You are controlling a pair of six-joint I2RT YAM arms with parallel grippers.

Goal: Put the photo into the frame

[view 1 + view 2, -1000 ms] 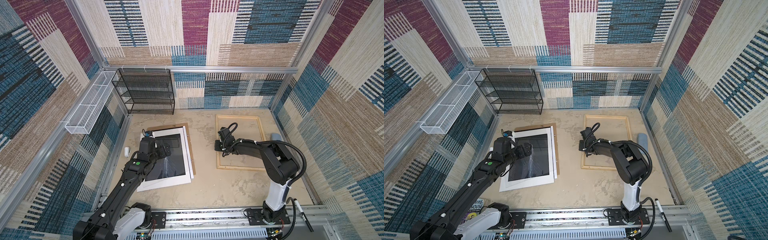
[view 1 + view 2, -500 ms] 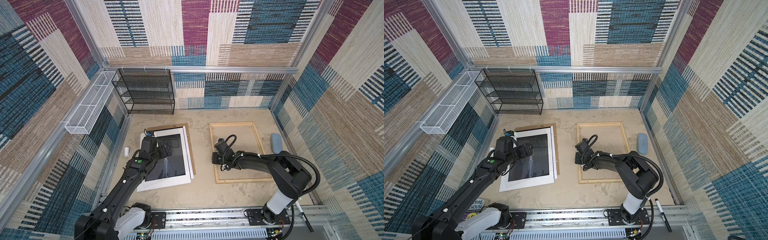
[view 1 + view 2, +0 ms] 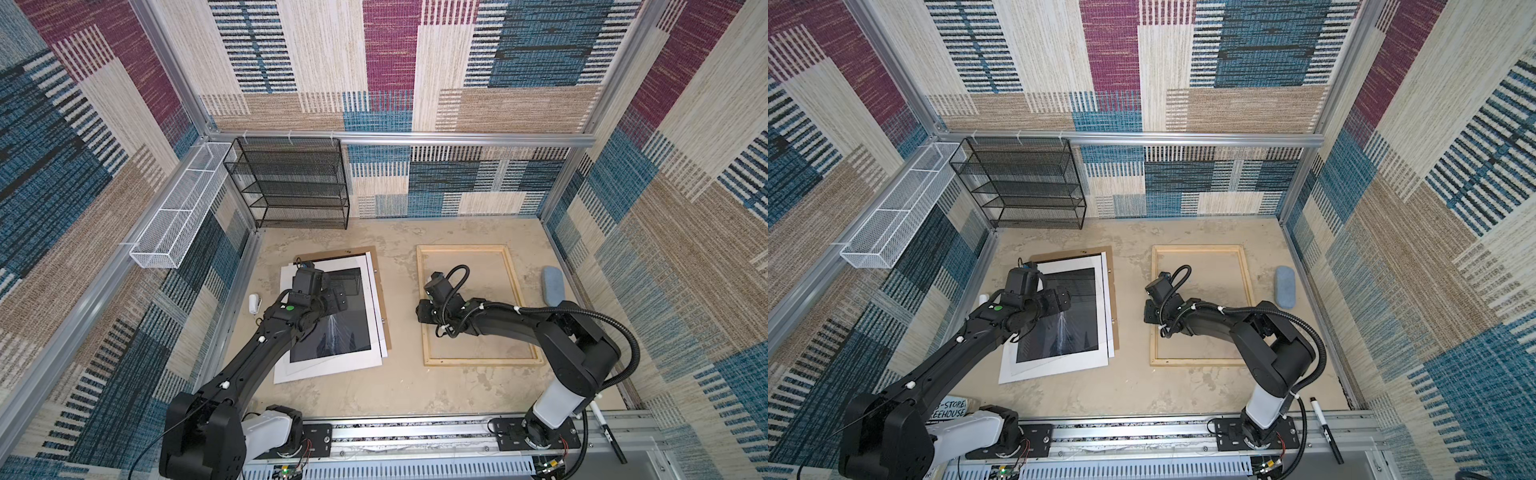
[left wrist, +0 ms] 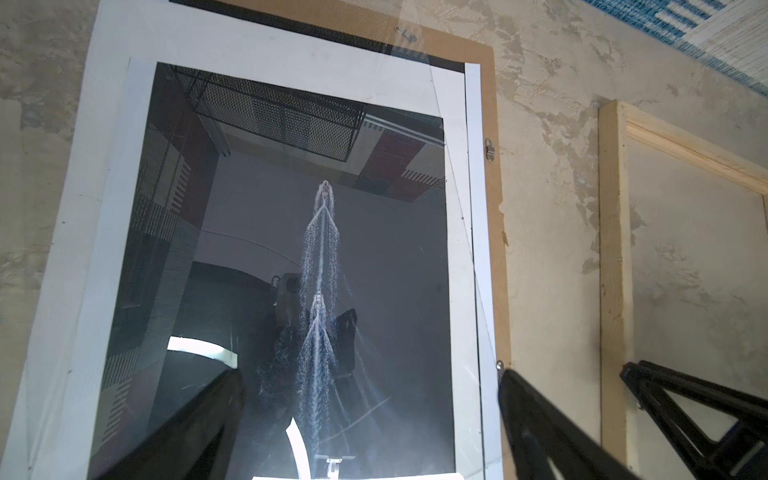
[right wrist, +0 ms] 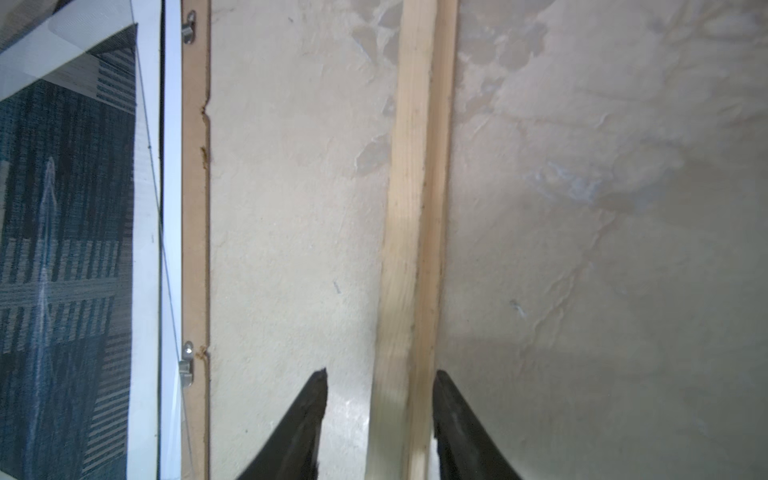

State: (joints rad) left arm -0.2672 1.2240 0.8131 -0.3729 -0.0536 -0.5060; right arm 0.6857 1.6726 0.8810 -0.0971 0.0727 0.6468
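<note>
The photo (image 3: 345,332) (image 3: 1071,328) lies face up on the left of the floor, a black image with a thin white streak (image 4: 320,257) and a white margin. A clear sheet lies skewed over it. My left gripper (image 3: 337,296) (image 4: 369,372) hovers over the photo, open wide and holding nothing. To the right lies the frame (image 3: 465,248) (image 3: 1198,248), pale wood rails flat on the floor. My right gripper (image 3: 423,311) (image 5: 381,371) straddles the frame's left rail (image 5: 415,208). Its fingers stand open, with a gap between one finger and the wood.
A brown backing board (image 3: 372,259) and white sheets lie under the photo. A black mesh rack (image 3: 291,183) stands at the back left, beside a white wire basket (image 3: 178,208) on the wall. A blue-grey pad (image 3: 553,284) lies at the far right, a small white object (image 3: 253,303) at the left.
The frame has slid left, toward the photo, with my right gripper on its left rail. The right jaws have now opened off that rail. My left arm has hardly moved.
</note>
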